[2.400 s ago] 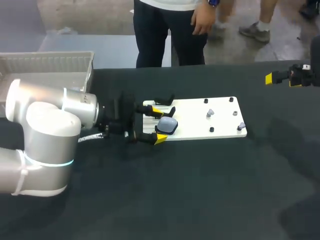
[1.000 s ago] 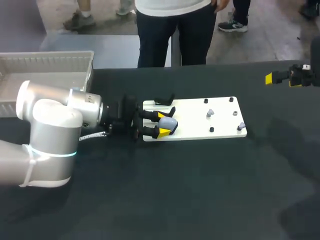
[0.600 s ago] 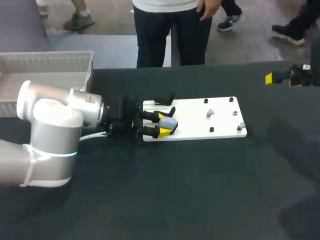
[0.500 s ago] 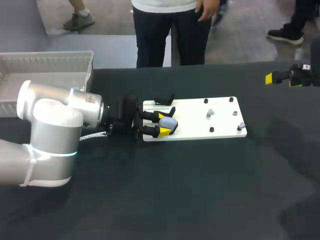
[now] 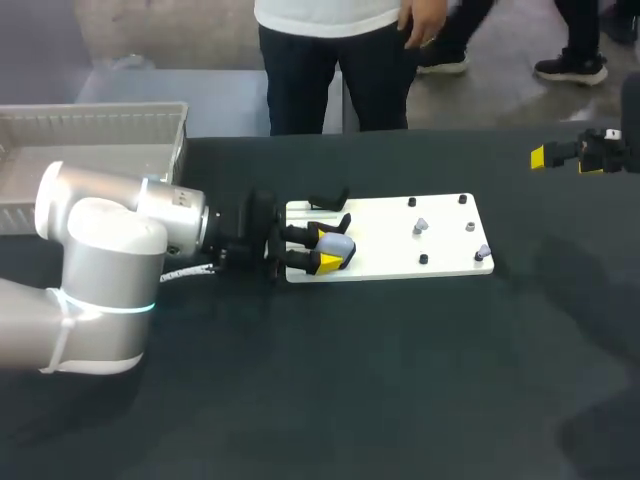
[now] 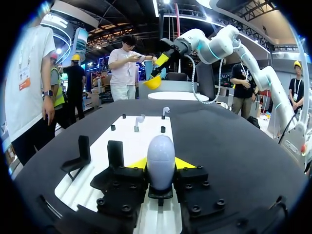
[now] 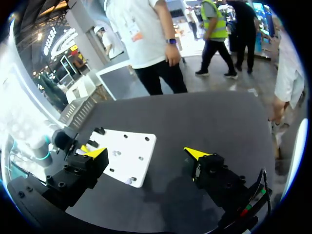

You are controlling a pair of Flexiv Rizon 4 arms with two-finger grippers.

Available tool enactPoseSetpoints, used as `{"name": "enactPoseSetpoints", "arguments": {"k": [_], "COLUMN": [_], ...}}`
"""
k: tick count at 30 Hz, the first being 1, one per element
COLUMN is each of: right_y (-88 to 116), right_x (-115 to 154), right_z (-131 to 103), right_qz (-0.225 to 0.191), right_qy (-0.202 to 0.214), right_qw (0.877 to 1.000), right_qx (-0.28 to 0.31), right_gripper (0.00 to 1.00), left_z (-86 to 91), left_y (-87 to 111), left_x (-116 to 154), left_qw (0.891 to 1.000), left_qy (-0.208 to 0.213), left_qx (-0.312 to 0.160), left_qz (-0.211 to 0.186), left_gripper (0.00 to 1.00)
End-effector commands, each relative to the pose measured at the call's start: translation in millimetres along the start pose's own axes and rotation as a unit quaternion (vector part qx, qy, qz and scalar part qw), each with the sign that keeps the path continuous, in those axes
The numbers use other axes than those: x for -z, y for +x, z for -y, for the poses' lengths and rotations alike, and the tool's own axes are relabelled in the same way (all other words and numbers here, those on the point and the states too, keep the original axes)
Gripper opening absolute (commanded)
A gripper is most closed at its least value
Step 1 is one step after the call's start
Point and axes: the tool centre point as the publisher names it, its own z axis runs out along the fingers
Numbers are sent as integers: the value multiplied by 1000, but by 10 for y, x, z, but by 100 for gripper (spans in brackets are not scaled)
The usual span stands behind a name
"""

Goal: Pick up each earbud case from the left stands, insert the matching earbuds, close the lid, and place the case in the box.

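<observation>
Since the earliest frame the left gripper (image 5: 326,247) had drawn its fingers in from a wide spread and closed them onto the earbud case (image 5: 338,246), and the wrist had shifted slightly to the right; over the last second nothing visible had moved. The earbud case (image 6: 161,161) was a smooth, pale grey-blue, egg-shaped shell with a soft sheen, and no lid seam could be made out on it. It sat at the left end of the white board (image 5: 400,240), which lay on the black table (image 5: 400,380). The left gripper (image 6: 161,164) was clamped on it, one yellow tip pressing its far side and the other its near side, the gap between them no wider than the case. In the head view the case's long axis seemed to run roughly left to right, in line with the fingers, its narrower rounded end pointing right, away from the wrist and towards the two earbuds (image 5: 421,226) standing on the right part of the board. An empty black stand (image 6: 78,156) stood just beside the gripper, on its far side. The right gripper (image 7: 146,153) hung over the table's far right corner, well apart from the board, with its fingers spread wide and nothing between them. The grey box (image 5: 100,130) sat at the far left.
</observation>
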Motion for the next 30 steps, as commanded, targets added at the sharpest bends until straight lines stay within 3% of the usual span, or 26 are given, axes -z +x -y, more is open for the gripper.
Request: {"name": "enactPoseSetpoints", "arguments": {"k": [1, 4, 5, 11, 22, 30], "right_y": [-1, -1, -1, -1, -1, 16], "right_x": [-9, -9, -9, -9, -9, -51], "right_z": [9, 9, 9, 9, 9, -30], "right_qz": [0, 0, 0, 0, 0, -7], "right_qy": [-1, -1, -1, -1, -1, -3], "right_qw": [1000, 1000, 1000, 1000, 1000, 1000], "right_qx": [0, 0, 0, 0, 0, 5], "right_gripper": [100, 100, 100, 100, 100, 100], "left_z": [-2, 3, 5, 6, 59, 39], "left_y": [12, 13, 14, -18, -347, -595], "left_x": [-2, 1, 2, 40, 221, 248], "left_qw": [1000, 1000, 1000, 1000, 999, 999], "left_qy": [-1, -1, -1, -2, -2, -11], "left_qx": [-3, -3, -3, -5, -15, -31], "left_qz": [4, 5, 4, 12, 40, 39], "left_gripper": [19, 8, 0, 0, 0, 0]}}
